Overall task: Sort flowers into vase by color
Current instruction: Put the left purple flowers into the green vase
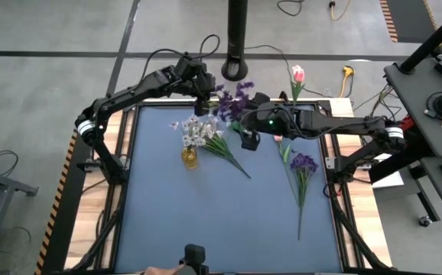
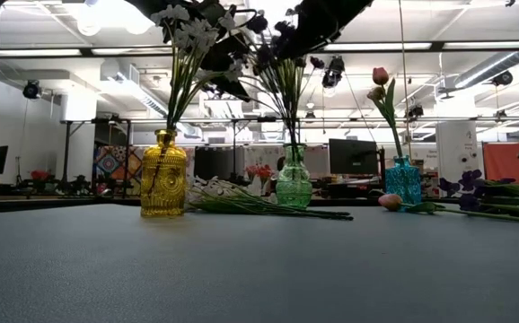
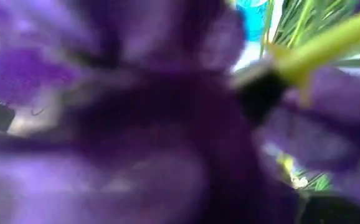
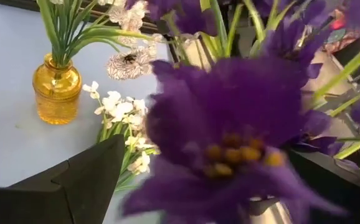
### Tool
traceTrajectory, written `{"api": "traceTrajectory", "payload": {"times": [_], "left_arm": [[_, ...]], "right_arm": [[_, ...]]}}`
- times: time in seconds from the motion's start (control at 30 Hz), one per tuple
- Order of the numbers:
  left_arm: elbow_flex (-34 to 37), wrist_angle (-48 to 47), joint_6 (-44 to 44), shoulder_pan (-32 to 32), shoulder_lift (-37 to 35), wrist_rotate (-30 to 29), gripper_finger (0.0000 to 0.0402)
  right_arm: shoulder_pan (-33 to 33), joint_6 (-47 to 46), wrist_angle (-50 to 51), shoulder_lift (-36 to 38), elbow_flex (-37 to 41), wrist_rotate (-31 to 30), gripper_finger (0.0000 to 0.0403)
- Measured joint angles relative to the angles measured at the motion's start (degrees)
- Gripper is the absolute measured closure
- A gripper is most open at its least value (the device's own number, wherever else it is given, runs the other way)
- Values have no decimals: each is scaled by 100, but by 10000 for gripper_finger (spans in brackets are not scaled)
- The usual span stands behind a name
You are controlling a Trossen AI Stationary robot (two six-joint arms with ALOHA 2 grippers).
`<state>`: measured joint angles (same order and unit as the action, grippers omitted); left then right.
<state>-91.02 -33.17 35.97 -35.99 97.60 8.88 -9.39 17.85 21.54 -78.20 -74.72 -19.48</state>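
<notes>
Holding white sprays [image 2: 188, 31] — yellow vase [image 2: 163, 175]; purple blossoms [image 2: 282, 40] in green vase [image 2: 294, 184]; right tool [image 1: 245, 130] wide open, empty — left tool [image 1: 203, 99] shut.

Overhead and table-level views share the yellow vase [image 1: 190, 157] — wrist cameras sit among blossoms.
</notes>
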Motion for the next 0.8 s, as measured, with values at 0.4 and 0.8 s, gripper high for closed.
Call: {"api": "traceTrajectory", "payload": {"times": [0.4, 0.8], "left_arm": [[0, -39, 205, 0, -2, -144, 359], [0, -39, 254, 0, -4, -144, 359]], "right_arm": [[-373, -1165, 1183, 128, -358, 881, 33], [-688, -1526, 1637, 139, -358, 1503, 33]]}}
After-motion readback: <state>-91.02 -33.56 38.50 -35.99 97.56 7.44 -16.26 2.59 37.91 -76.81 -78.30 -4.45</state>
